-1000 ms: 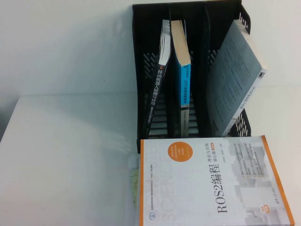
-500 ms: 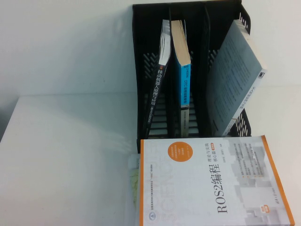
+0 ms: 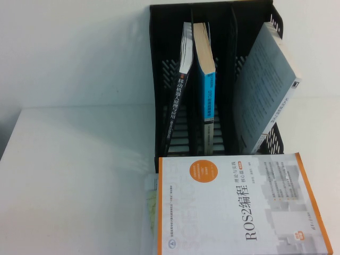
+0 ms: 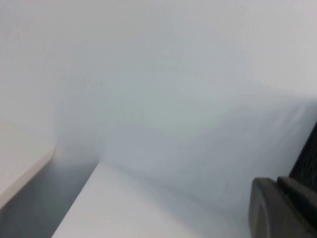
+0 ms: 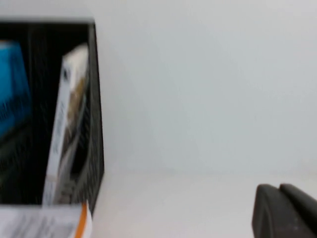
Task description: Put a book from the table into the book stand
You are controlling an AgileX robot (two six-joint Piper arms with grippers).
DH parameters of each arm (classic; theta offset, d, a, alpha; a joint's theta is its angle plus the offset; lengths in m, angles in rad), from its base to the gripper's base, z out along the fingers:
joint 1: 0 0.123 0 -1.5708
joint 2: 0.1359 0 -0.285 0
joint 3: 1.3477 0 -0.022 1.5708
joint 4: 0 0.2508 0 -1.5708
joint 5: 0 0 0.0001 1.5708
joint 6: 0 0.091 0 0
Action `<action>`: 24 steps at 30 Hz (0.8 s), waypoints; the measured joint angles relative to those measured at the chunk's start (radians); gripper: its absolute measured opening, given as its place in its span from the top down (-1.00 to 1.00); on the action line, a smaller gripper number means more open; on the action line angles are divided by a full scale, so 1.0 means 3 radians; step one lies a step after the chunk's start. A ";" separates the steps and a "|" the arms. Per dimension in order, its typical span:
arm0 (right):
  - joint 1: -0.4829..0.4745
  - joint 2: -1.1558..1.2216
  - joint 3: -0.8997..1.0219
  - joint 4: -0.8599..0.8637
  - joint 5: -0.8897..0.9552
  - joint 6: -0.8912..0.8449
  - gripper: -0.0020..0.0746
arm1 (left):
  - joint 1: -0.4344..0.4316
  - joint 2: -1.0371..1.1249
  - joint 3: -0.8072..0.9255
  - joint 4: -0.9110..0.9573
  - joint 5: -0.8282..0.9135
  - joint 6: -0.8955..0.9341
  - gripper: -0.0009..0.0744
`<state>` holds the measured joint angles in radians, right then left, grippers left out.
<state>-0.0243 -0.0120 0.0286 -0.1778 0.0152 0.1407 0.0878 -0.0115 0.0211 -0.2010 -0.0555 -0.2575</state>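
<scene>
A white book with an orange edge and "ROS2" on its cover (image 3: pixel 239 207) lies flat on the white table (image 3: pixel 79 175), right in front of the black book stand (image 3: pixel 212 13). The right wrist view catches that book's orange corner (image 5: pixel 81 223) beside the book stand's wall (image 5: pixel 95 124). Neither arm shows in the high view. My left gripper (image 4: pixel 277 198) hangs shut and empty above the table, to the left of the stand. My right gripper (image 5: pixel 280 198) is shut too, holding nothing, over bare table to the right of the stand.
Three books stand in the rack: a black-spined one (image 3: pixel 178 101) in the left slot, a blue one (image 3: pixel 207 90) in the middle, a grey one (image 3: pixel 265 85) leaning in the right slot. A pale sheet (image 3: pixel 150 207) pokes out under the flat book's left side.
</scene>
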 joint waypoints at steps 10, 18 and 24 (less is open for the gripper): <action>0.0000 0.0000 0.0000 0.0022 -0.1255 0.0000 0.96 | 0.0000 0.0000 0.0000 -0.0257 -0.1138 -0.0190 0.99; 0.0000 0.0000 0.0000 0.0163 -0.2513 0.0129 0.96 | 0.0000 0.0000 0.0000 -0.0086 -0.2191 -0.0635 0.99; 0.0000 0.0000 -0.0439 0.0326 -0.2650 0.0239 0.96 | 0.0000 -0.0016 -0.0318 0.0414 -0.2286 -0.0706 0.99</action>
<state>-0.0243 -0.0120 -0.1031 -0.0800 -0.7797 0.2124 0.0878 -0.0164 -0.0745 -0.0768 -0.7414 -0.4693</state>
